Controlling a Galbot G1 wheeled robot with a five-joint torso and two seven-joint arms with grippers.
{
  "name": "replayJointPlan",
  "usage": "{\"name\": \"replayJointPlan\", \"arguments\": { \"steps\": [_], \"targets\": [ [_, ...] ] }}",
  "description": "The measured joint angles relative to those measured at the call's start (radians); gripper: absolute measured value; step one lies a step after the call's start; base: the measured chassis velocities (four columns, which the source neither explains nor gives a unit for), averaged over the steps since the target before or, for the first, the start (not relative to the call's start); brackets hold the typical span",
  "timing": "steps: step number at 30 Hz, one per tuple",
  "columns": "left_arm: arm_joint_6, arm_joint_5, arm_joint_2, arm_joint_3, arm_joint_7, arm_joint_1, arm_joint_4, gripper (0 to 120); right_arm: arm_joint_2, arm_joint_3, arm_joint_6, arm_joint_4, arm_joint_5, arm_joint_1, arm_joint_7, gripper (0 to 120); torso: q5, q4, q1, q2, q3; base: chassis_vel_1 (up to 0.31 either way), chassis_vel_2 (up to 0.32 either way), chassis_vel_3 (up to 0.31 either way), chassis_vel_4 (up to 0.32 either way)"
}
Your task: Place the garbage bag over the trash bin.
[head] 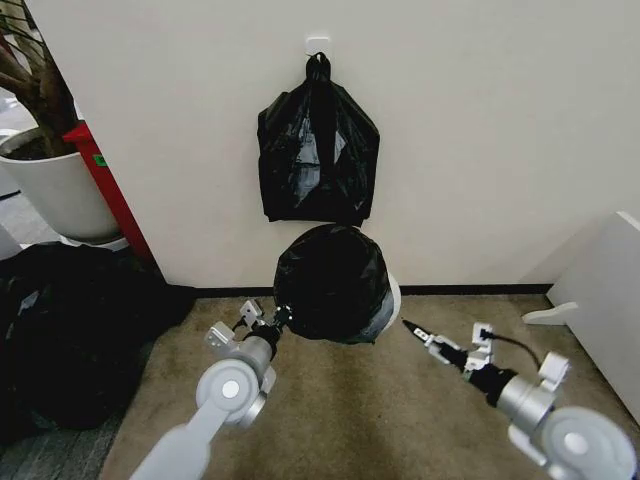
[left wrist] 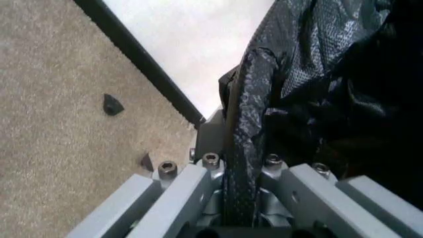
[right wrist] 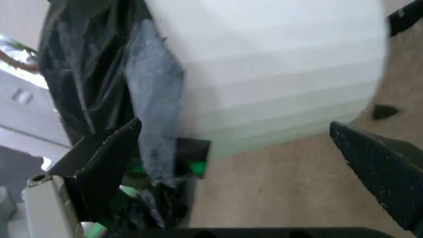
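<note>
Nearest us, our left gripper (head: 277,318) is reaching forward over the short-pile beige carpet (head: 400,400) to the lower left edge of the garbage bag (head: 332,282). In the left wrist view its fingers are closed on a twisted, rope-like fold of the bag's thin, pebbled black plastic (left wrist: 248,124), which is running down between the grey metal finger mounts.

Our right gripper (head: 412,328) is hanging just off the bag's lower right side, not touching it. In the right wrist view its dark, textured fingers (right wrist: 380,168) are standing wide apart with nothing between them.

The garbage bag is sitting draped over the rim of the open trash bin (head: 394,296) as a glossy, wrinkled black hollow, against the foot of the wall. A smooth cream-white sliver of the bin's tapered side is showing at the right, and the right wrist view shows more of that plain round wall (right wrist: 278,74) bare beside the hanging plastic.

Farther back, a thicker black bag bundle (head: 318,150) is hanging from a white wall hook (head: 317,44). At far left, a dark heap of bags (head: 70,330) is lying on the floor before a large white plant pot (head: 55,185).
</note>
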Motion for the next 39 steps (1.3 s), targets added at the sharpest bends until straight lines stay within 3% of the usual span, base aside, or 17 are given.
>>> {"name": "replayJointPlan", "arguments": {
  "steps": [11, 20, 25, 34, 39],
  "targets": [
    [0.001, 0.003, 0.015, 0.008, -0.002, -0.003, -0.009, 1, 0.052, -0.066, -0.004, 0.034, -0.101, 0.026, 0.030, 100, -0.0002, 0.0000, 0.000, 0.000, 0.000, 0.000, 0.000, 0.000, 0.000],
    [0.004, 0.000, 0.031, 0.010, 0.005, -0.001, -0.030, 1, 0.033, -0.100, -0.008, -0.075, -0.154, 0.083, 0.061, 100, 0.0000, 0.0001, 0.000, 0.000, 0.000, 0.000, 0.000, 0.000, 0.000],
    [0.011, -0.022, 0.041, 0.009, 0.003, -0.010, -0.048, 1, 0.007, -0.096, 0.021, -0.167, -0.213, 0.078, 0.020, 100, 0.0004, -0.0001, 0.000, 0.000, 0.000, 0.000, 0.000, 0.000, 0.000],
    [0.031, -0.019, 0.036, 0.021, -0.015, -0.010, -0.050, 1, 0.006, -0.080, 0.070, -0.131, -0.259, 0.042, -0.038, 100, 0.0000, 0.0001, 0.000, 0.000, 0.000, 0.000, 0.000, 0.000, 0.000],
    [0.034, 0.028, 0.036, 0.024, -0.037, -0.017, -0.041, 1, 0.005, -0.061, 0.164, -0.112, -0.390, -0.030, -0.176, 100, 0.0001, 0.0000, 0.000, 0.000, 0.000, 0.000, 0.000, 0.000, 0.000]
  ]
}}
